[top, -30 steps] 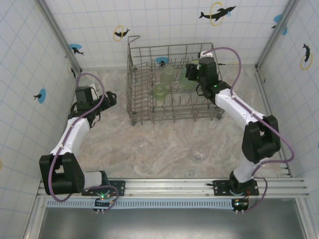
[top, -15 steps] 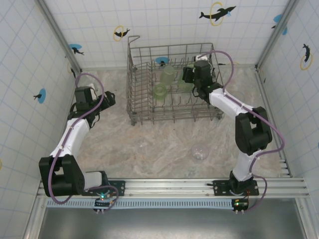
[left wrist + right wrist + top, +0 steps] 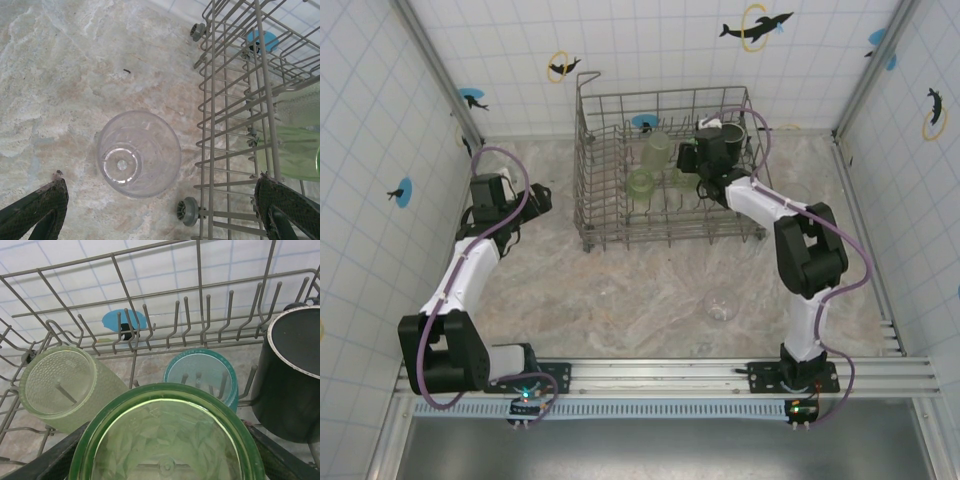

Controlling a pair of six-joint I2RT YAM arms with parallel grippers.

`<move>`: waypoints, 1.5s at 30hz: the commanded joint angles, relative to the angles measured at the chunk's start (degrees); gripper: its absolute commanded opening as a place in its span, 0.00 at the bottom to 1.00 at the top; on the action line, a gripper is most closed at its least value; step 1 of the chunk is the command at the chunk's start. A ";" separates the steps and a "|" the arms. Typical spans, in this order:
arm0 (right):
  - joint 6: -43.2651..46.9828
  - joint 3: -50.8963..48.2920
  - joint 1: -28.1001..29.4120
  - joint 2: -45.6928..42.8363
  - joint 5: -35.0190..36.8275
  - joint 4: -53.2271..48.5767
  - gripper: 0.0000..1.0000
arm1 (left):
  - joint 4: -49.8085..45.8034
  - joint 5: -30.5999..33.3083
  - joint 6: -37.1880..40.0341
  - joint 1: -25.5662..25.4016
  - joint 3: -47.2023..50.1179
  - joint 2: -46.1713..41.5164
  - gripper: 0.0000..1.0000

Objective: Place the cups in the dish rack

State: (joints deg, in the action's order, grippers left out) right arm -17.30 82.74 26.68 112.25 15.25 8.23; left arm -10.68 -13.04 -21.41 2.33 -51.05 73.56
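Right gripper (image 3: 165, 462) clasps green cup (image 3: 165, 435) inside rack (image 3: 585, 150), upper centre. We'd lower it straight between tines (image 3: 186, 320), clear of teal cup (image 3: 200, 375) and mug (image 3: 292, 375), then release. Left gripper (image 3: 160, 212) gapes wide over clear glass (image 3: 138, 153).

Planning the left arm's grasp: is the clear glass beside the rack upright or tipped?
Upright: the clear glass shows a round rim ringing its base, seen from above.

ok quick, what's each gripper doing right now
left gripper: jaws open, empty, above a clear glass on the table.
right gripper: jaws closed on a green cup, inside the dish rack.
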 commanded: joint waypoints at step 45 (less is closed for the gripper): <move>-3.32 -1.02 4.03 -11.96 3.39 -14.12 0.99 | -4.39 0.62 -0.30 0.40 -1.76 1.59 0.97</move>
State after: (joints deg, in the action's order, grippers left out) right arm -19.25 82.96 30.17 103.11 18.74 -3.33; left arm -13.72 -12.97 -21.45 2.33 -51.05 74.81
